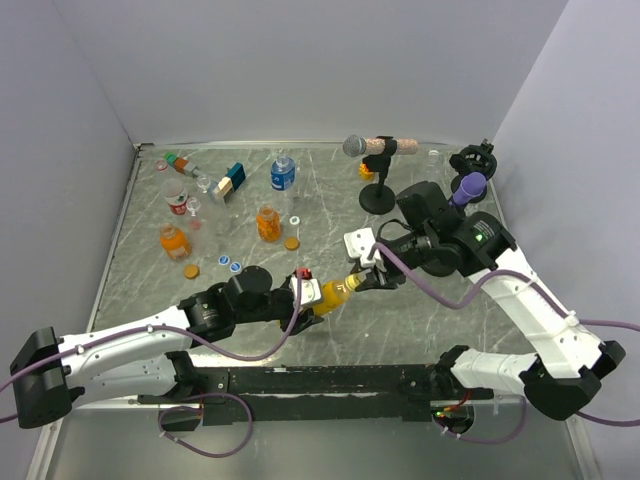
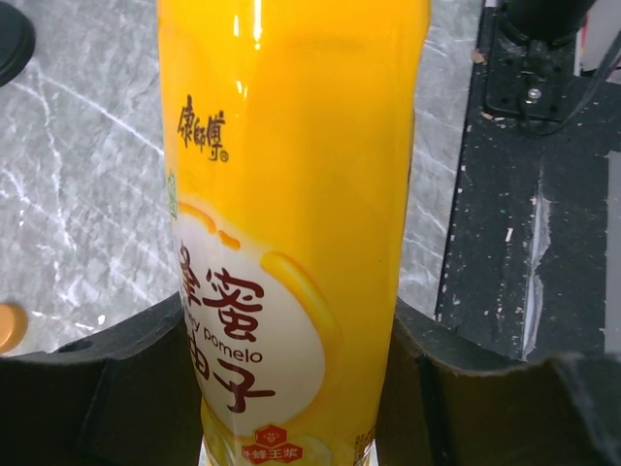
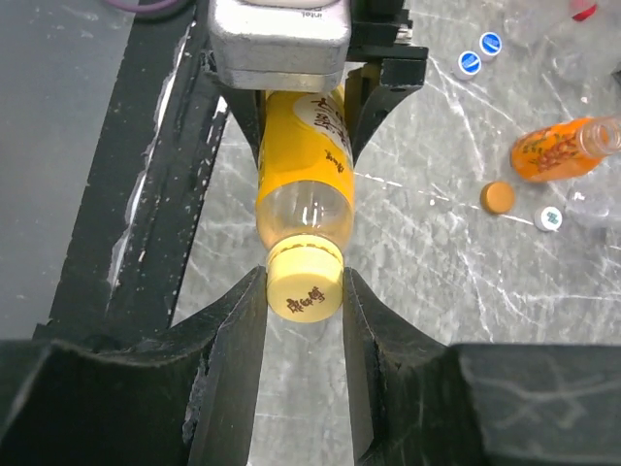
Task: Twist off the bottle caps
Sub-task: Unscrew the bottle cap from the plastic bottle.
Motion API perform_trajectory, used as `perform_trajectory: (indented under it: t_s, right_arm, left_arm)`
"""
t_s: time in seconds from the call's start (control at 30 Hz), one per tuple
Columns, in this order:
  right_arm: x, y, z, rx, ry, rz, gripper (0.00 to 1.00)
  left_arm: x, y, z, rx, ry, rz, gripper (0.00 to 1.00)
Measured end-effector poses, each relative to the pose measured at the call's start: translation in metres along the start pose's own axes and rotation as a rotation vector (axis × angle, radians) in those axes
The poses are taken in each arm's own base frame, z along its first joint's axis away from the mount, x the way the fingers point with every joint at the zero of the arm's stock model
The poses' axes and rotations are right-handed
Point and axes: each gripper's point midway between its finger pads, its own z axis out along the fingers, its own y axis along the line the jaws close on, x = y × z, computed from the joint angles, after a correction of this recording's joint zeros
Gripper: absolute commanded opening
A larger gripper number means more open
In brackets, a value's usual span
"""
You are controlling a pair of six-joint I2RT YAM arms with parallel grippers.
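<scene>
From above: pale walls (image 1: pixel 300 70), a grey marbled table (image 1: pixel 400 330). My left gripper (image 1: pixel 318 297) clamps the yellow bottle (image 1: pixel 336 292) over it. Left wrist: the bottle before marble. Right wrist: my right gripper (image 3: pixel 304 287) squeezes the cap (image 3: pixel 305 282).

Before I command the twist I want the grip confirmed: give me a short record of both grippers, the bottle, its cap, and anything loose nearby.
left gripper: shut on the yellow bottle, clamped around its body
right gripper: shut on the yellow cap, pinched from both sides
bottle pose: held sideways between the two arms
cap state: on the neck, not yet off
loose nearby: orange cap, two blue caps, white cap
other bottle close by: orange bottle, neck open, no cap
</scene>
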Motion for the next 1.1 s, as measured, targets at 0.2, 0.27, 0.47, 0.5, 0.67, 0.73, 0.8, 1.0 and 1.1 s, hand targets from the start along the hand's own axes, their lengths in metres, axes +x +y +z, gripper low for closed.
perform_trajectory:
  t_s: [0.2, 0.27, 0.47, 0.5, 0.67, 0.73, 0.8, 1.0, 1.1]
  right_arm:
    - [-0.001, -0.012, 0.003, 0.035, 0.010, 0.085, 0.83]
    - [-0.006, -0.016, 0.000, 0.063, 0.001, 0.122, 0.94]
    - [-0.040, -0.019, -0.024, 0.113, -0.129, 0.263, 0.99]
    - [-0.043, -0.020, -0.029, 0.132, -0.156, 0.318, 0.99]
    - [-0.024, -0.025, -0.049, 0.240, -0.243, 0.667, 0.99]
    - [-0.017, -0.024, -0.047, 0.228, -0.254, 0.775, 0.98]
    - [-0.008, -0.023, -0.041, 0.212, -0.239, 0.850, 0.92]
    - [0.021, -0.024, -0.024, 0.177, -0.132, 1.008, 0.74]
    - [0.032, -0.025, -0.015, 0.152, -0.081, 1.059, 0.74]
  left_arm:
    - [0.003, 0.004, -0.001, -0.015, 0.009, -0.005, 0.26]
    - [0.003, 0.003, -0.001, -0.014, 0.010, -0.006, 0.26]
    - [0.005, 0.003, -0.002, -0.015, 0.018, -0.010, 0.26]
    - [0.006, 0.003, -0.002, -0.015, 0.020, -0.011, 0.26]
    - [0.007, 0.005, -0.002, -0.028, 0.027, -0.014, 0.26]
    - [0.009, 0.007, -0.001, -0.036, 0.034, -0.016, 0.25]
    - [0.014, 0.008, 0.002, -0.040, 0.052, -0.020, 0.25]
    - [0.019, 0.012, 0.011, -0.048, 0.092, -0.028, 0.25]
    - [0.014, 0.015, 0.013, -0.056, 0.088, -0.027, 0.25]
